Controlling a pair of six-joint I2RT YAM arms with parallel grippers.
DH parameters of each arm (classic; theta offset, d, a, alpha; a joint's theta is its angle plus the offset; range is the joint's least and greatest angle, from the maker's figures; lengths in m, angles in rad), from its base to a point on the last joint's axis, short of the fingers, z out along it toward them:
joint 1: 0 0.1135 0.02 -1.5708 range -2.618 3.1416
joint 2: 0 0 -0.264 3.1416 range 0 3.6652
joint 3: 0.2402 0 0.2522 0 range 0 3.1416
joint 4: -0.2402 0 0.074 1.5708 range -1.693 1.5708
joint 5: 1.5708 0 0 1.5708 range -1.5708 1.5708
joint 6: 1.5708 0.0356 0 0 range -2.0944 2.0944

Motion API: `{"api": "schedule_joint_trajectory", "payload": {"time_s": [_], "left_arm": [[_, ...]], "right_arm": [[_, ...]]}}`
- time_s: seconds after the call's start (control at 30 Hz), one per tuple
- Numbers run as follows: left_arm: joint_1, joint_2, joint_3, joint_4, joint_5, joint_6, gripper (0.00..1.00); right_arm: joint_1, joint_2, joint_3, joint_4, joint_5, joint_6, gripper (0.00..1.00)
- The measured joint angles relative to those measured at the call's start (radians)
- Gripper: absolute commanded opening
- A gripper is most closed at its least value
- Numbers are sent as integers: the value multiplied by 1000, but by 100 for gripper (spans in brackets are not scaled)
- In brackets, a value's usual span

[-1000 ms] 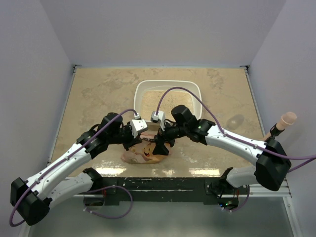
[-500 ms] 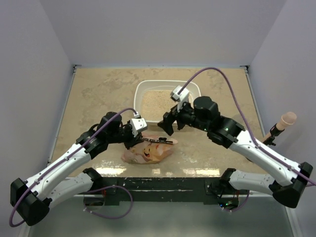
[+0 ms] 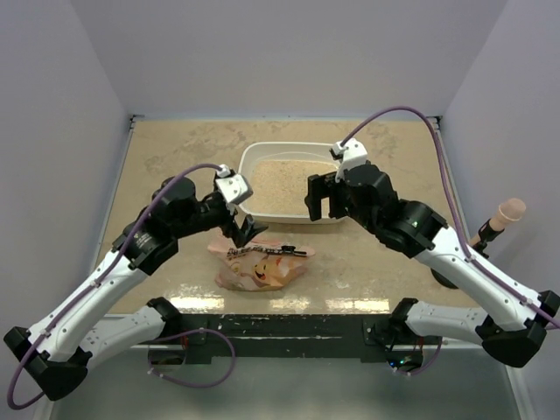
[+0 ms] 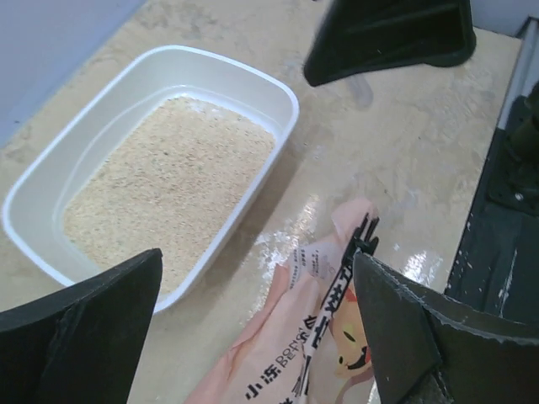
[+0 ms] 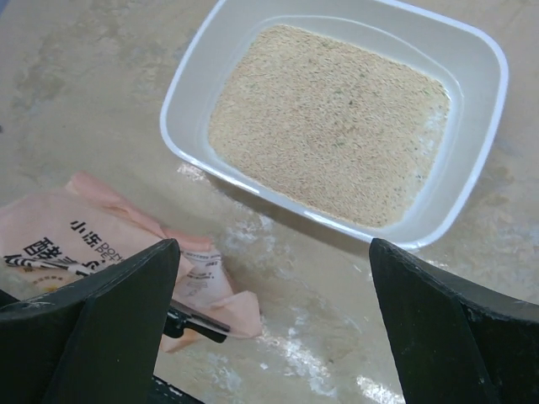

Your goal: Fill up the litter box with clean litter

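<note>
In the top view my right gripper (image 3: 325,199) covers part of the near rim of the litter box (image 3: 289,145), and its wrist hides the far right corner. My left wrist view cuts off the lower end of the orange-pink printed bag (image 4: 295,337). The right wrist view loses the bag's (image 5: 76,244) left part at the frame edge. A thin black strip (image 4: 364,237) lies along the bag's top; I cannot tell what it is.

The white, round-cornered box (image 4: 286,97) sits on the mottled beige tabletop (image 3: 175,157), beyond the bag (image 3: 262,265) and apart from it. The clean litter (image 5: 328,122) covers its floor in a fairly even pale beige layer, with the white walls bare above it.

My left gripper (image 3: 243,229) hangs above the bag's top edge, jaws spread wide and holding nothing. My right gripper (image 5: 274,244) is equally wide and empty.
</note>
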Motion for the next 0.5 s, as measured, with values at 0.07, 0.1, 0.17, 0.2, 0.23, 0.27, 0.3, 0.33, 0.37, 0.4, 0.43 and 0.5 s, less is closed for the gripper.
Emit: {"api": "schedule_joint_trajectory", "payload": {"time_s": [0.07, 0.1, 0.17, 0.2, 0.23, 0.27, 0.3, 0.33, 0.37, 0.4, 0.43, 0.5], "left_arm": [[0, 7, 52, 0, -53, -27, 100], [0, 10, 70, 0, -82, -41, 100], [0, 13, 99, 0, -145, -77, 100], [0, 14, 108, -2, -178, -92, 100], [0, 15, 114, -3, -209, -110, 100], [0, 16, 118, -5, -237, -128, 100], [0, 16, 120, -6, -261, -140, 100], [0, 16, 121, -7, -282, -154, 100], [0, 15, 121, -7, -295, -164, 100], [0, 14, 121, -7, -309, -177, 100], [0, 12, 121, -7, -319, -189, 100], [0, 5, 121, -6, -334, -209, 100]], "right_arm": [[0, -14, 0, -18, 35, 15, 98], [0, -30, 1, -20, 53, 21, 98], [0, -69, 5, -20, 79, 29, 98], [0, -91, 11, -20, 92, 32, 99], [0, -112, 17, -20, 98, 32, 98], [0, -131, 25, -19, 105, 32, 98], [-1, -148, 32, -19, 111, 33, 98], [-1, -163, 40, -19, 119, 33, 98], [-1, -172, 44, -19, 121, 32, 99], [-1, -183, 49, -20, 119, 29, 99], [-1, -194, 52, -19, 113, 22, 99], [-1, -206, 57, -27, 92, 13, 98]]}}
